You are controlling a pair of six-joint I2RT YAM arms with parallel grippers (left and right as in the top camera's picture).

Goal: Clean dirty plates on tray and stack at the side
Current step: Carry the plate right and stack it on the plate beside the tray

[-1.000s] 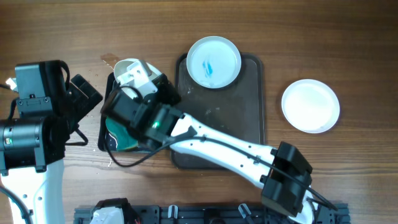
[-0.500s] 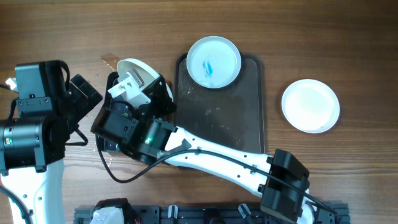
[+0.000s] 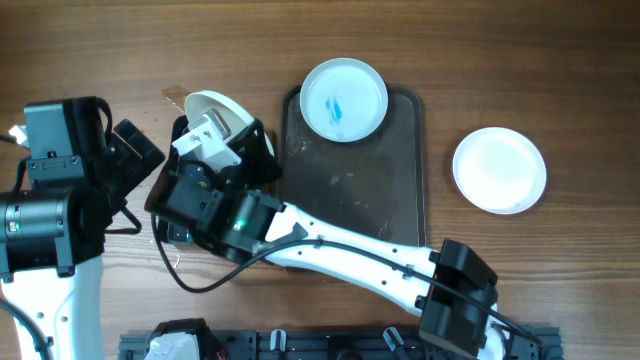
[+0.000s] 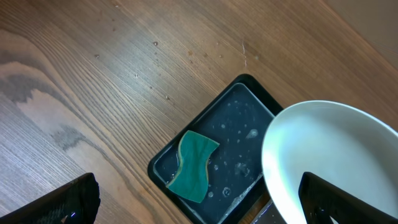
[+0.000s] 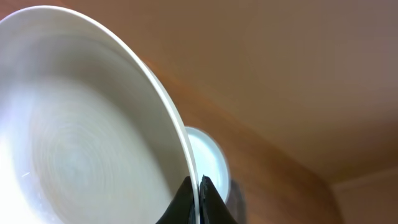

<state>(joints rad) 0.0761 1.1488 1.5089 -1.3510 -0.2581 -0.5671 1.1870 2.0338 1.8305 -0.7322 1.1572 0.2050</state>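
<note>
My right gripper (image 3: 222, 128) is shut on the rim of a white plate (image 3: 212, 103) and holds it tilted on edge over the small black tray (image 3: 181, 128). In the right wrist view the fingers (image 5: 186, 200) pinch the plate's rim (image 5: 93, 124). A second plate (image 3: 344, 98) with teal-blue smears lies at the far end of the dark brown tray (image 3: 350, 200). A third, clean-looking plate (image 3: 499, 170) lies on the table to the right. My left gripper (image 4: 199, 208) is open and empty above the black tray (image 4: 245, 121), with the held plate (image 4: 336, 155) at its right.
A green sponge (image 4: 193, 165) lies in the wet black tray, with water drops around it. My right arm (image 3: 350, 245) crosses the near end of the brown tray. The left arm's forearm and wrist show at the left edge.
My right gripper has risen a little and tipped the plate more upright over the black tray. The sponge, seen from overhead before, is now hidden under the arm. The left arm has not moved.
</note>
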